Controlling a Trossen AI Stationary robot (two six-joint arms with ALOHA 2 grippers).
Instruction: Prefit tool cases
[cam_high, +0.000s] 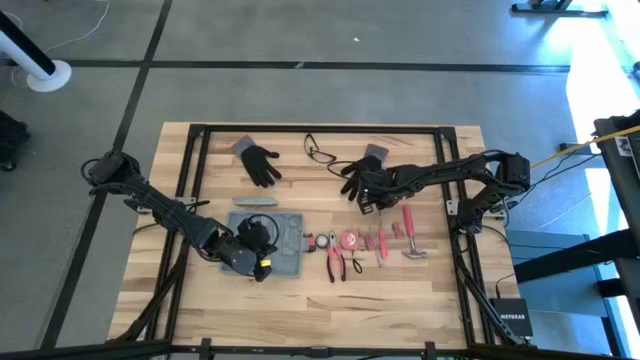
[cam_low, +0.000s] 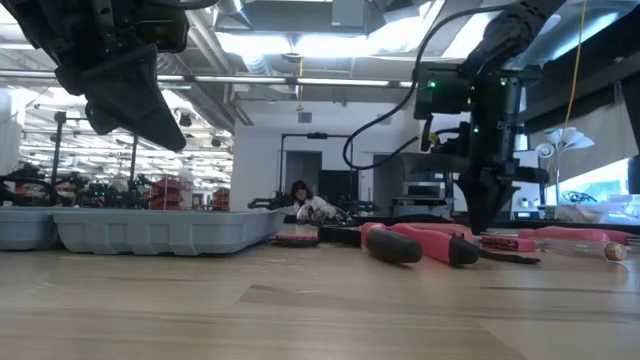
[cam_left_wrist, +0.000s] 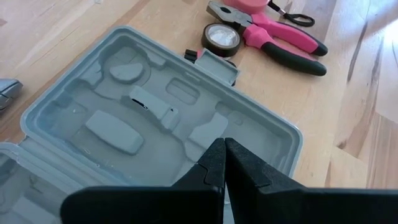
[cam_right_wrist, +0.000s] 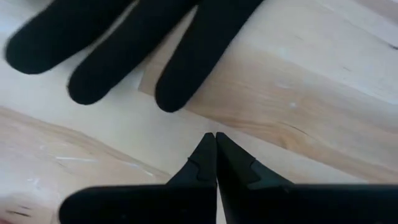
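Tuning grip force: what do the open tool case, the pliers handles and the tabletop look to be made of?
Tool case: likely moulded plastic, matte blue-grey; rounded recesses formed into the shell suggest it. Pliers handles: pink with black tips, smooth, probably rubbery or plastic sleeves; jaws look like dull metal. Table: light wood planks, with visible grain and board seams, and a slight sheen.

Tool case (cam_left_wrist: 155, 118): matt blue-grey moulded plastic. Table (cam_high: 400, 300): pale, smooth planked wood. Glove (cam_right_wrist: 124, 43): black matt cloth. Pliers (cam_left_wrist: 280, 40): glossy pink-and-black grips.
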